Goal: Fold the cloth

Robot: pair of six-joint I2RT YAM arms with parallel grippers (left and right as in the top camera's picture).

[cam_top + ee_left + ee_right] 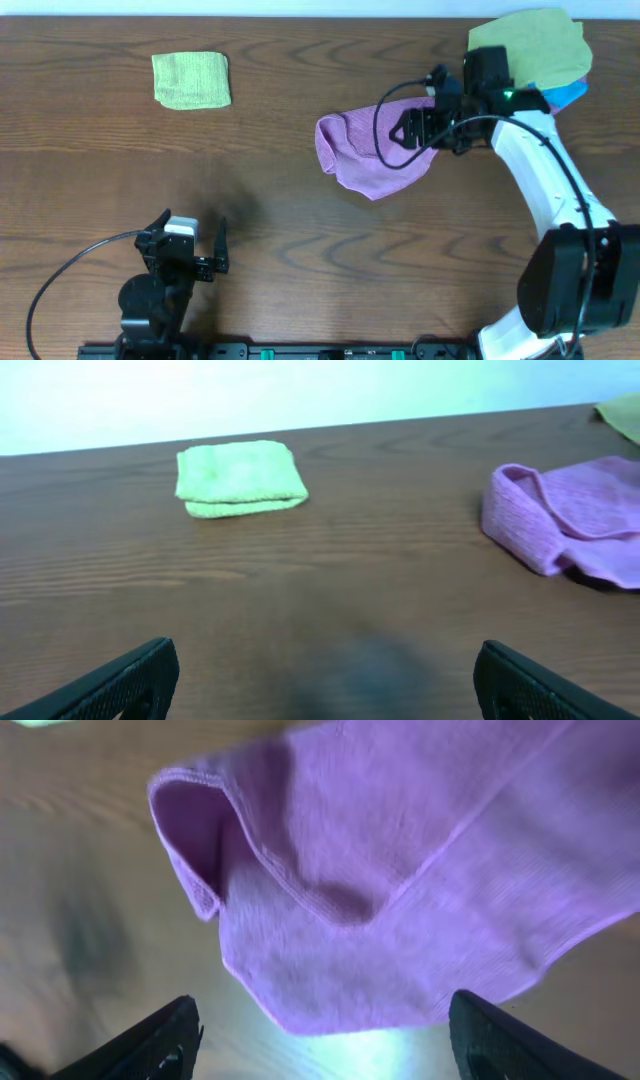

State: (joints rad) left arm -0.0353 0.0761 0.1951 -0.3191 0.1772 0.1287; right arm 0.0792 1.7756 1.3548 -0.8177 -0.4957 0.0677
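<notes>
1. Nearest the base, the left gripper is moving well above bare table, fingers fully apart and holding nothing.
2. At mid-table, right of centre, lies the cloth. It is rumpled, not flat, and its left edge curls over into a raised lip.
3. Beyond it, a folded green cloth sits far left, and a pile of spare cloths lies at the far right corner, close behind the right arm.

CAUTION: Closing on the curled lip is likely to catch two layers and give a crooked fold. A pull toward the far right could drag the cloth into the pile.

4. The right gripper hovers directly over the cloth with its fingers spread wide. Nothing is clamped. Contact with the fabric cannot be determined.
</notes>
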